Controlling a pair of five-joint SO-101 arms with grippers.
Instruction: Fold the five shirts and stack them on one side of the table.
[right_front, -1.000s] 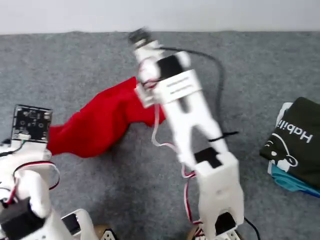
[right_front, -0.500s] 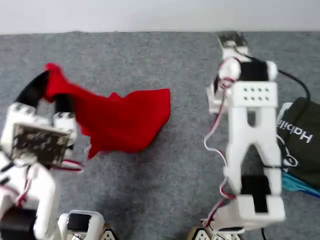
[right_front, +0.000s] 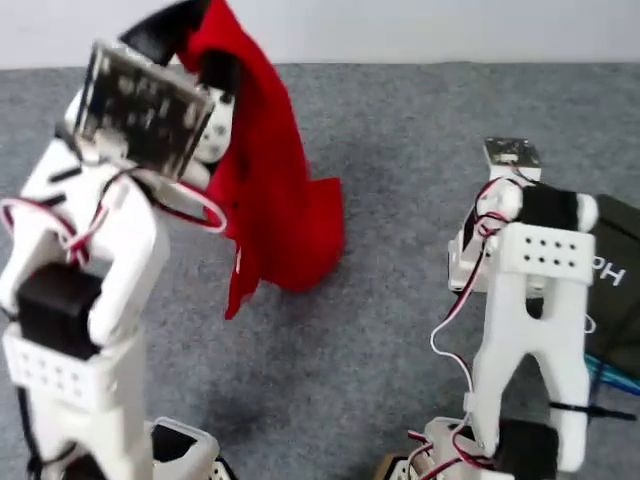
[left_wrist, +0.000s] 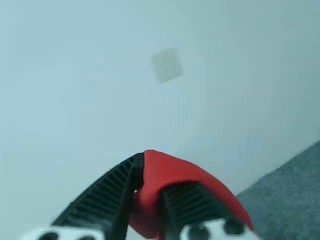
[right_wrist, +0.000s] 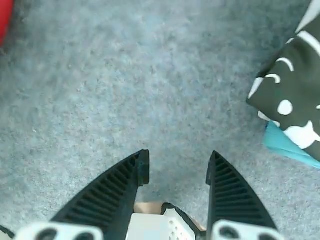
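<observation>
Lifted since half a second ago, the red shirt (right_front: 285, 220) now hangs from the left gripper (right_front: 200, 40), which is clamped on a fold of it. Its hem trails on the grey table (right_front: 400, 150), well apart from the folded stack. The right gripper (right_wrist: 177, 165), partly open and empty, has drawn back beside that stack. There a dark printed shirt (right_wrist: 290, 95) lies on a teal shirt (right_wrist: 285, 145). I judge at least two shirts done and the red one still unfolded.
</observation>
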